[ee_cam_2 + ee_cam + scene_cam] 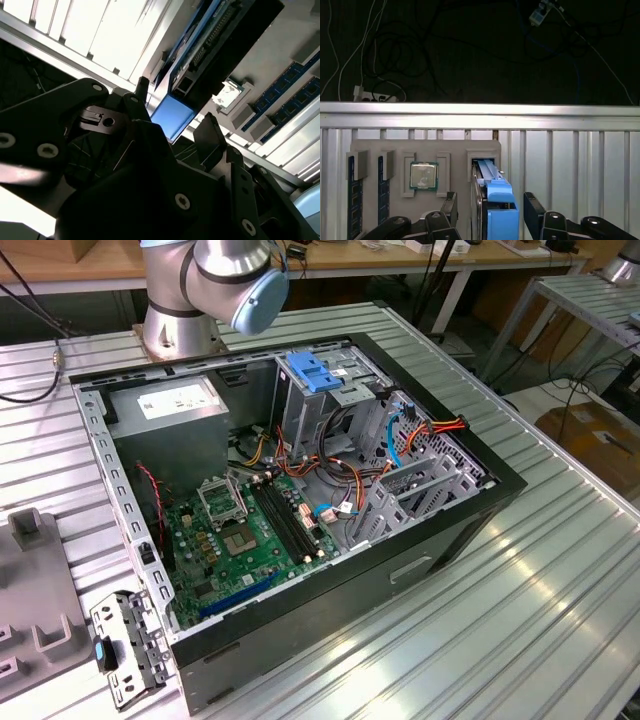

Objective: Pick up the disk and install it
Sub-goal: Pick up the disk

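Note:
The disk [495,200] stands on edge in a slot of a grey holder block [427,150], with blue plastic carrier rails around its metal body. My gripper [491,210] is open and straddles it, with one dark finger [451,206] on each side and a small gap to the disk. In the second wrist view the disk [200,55] runs away from the gripper [176,104], its blue rail end [172,116] between the fingertips. The open computer case [470,505] lies on the table, with the arm [215,280] rising behind it.
The holder block also carries a processor chip [423,176] and two memory sticks [355,200]. A light-blue bracket [312,372] sits on the case's drive cage, beside the grey power supply [170,405], the motherboard [250,540] and loose cables. The ribbed table's edge rail [480,115] runs beyond the block.

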{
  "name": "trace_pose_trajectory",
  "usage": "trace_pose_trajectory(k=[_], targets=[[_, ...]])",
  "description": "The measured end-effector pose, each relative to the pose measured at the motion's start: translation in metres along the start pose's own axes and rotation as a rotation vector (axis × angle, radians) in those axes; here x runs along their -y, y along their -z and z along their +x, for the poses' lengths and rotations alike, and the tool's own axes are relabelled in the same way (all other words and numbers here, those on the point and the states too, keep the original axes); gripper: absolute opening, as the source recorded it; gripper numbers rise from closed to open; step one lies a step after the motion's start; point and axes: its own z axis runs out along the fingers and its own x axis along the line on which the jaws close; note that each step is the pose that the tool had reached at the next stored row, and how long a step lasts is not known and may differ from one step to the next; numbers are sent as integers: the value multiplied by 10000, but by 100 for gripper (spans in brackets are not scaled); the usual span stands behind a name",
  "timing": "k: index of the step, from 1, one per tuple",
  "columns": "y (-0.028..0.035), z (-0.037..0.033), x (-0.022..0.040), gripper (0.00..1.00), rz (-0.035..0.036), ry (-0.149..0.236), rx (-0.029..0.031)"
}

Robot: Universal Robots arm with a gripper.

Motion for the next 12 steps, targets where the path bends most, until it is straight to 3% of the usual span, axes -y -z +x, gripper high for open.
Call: trace_pose_trajectory(k=[5,6,12], targets=[[-92,0,-1,64,2,-1,-24],[-94,-1,-1,64,-1,-4,-69],[-98,-1,0,64,-2,-2,-77]])
